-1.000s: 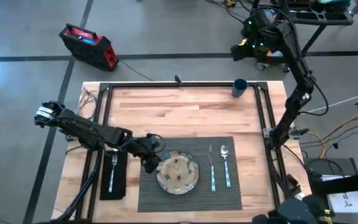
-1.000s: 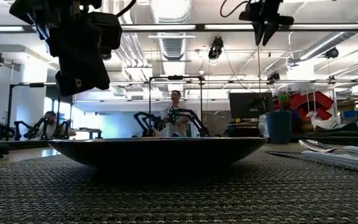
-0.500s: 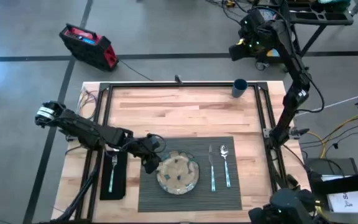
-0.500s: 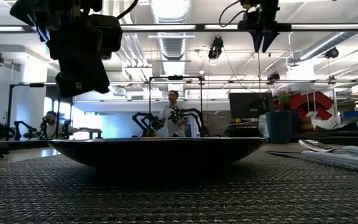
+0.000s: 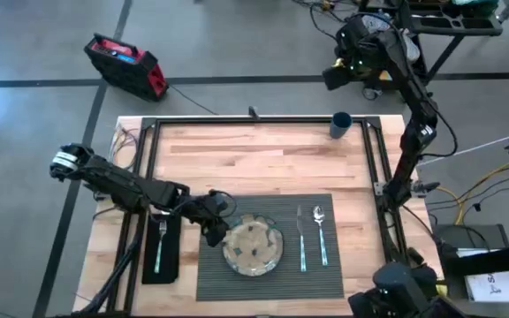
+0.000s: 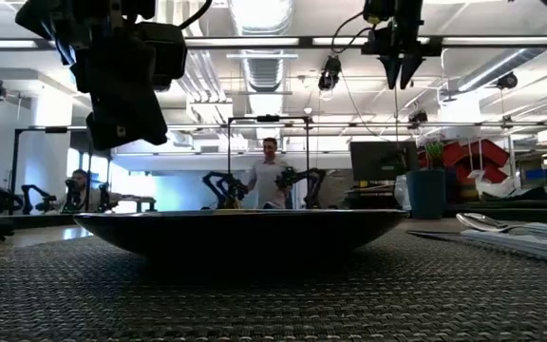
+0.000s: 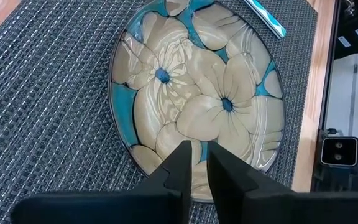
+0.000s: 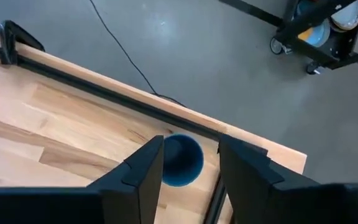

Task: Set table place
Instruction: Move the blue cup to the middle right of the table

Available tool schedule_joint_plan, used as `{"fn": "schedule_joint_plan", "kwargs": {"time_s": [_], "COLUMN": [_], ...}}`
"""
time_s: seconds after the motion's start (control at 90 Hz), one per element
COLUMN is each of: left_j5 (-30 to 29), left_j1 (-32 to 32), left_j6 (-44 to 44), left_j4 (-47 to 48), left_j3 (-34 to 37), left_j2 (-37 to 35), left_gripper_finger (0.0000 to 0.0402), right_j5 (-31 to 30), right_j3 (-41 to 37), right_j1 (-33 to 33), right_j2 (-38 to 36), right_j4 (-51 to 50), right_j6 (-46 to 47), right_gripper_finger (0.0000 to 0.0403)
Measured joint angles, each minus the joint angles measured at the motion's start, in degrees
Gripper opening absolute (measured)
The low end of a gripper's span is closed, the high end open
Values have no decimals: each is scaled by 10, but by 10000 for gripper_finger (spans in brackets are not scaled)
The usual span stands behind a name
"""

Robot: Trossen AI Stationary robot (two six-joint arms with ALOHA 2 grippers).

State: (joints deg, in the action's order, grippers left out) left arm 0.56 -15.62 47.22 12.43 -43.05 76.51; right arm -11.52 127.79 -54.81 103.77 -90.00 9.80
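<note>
Placemat [image 5: 325,274] holds plate [image 5: 253,246], knife [image 5: 300,231], spoon [image 5: 320,231]; fork [image 5: 159,245] on napkin [image 5: 172,265] left of it. Cup [image 5: 340,124] stands far-right on the surface [image 5: 263,163], which we judge the remaining step. Right gripper [image 8: 190,163] above it, jaws apart. Left gripper [image 7: 194,163] over the plate, jaws nearly together, empty.

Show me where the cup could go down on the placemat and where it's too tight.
Free: the placemat strip above the plate, and its corner right of the spoon. Also the bare table between placemat and cup. Crowded: the knife and spoon lie close together, and the left pincer sits at the plate's left edge.
</note>
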Motion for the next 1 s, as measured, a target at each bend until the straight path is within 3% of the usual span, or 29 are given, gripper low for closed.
{"fn": "schedule_joint_plan", "kwargs": {"time_s": [0.689, 1.0], "left_j5": [0, 0], "left_j1": [-9, -10], "left_j6": [0, 0], "left_j4": [0, 0], "left_j3": [1, 1], "left_j2": [0, 0], "left_gripper_finger": [37, 43], "right_j5": [13, 26], "right_j3": [-131, -204], "right_j1": [0, 0], "right_j2": [0, -26], "right_j4": [3, 73], "right_j6": [4, 2], "right_gripper_finger": [143, 157]}}
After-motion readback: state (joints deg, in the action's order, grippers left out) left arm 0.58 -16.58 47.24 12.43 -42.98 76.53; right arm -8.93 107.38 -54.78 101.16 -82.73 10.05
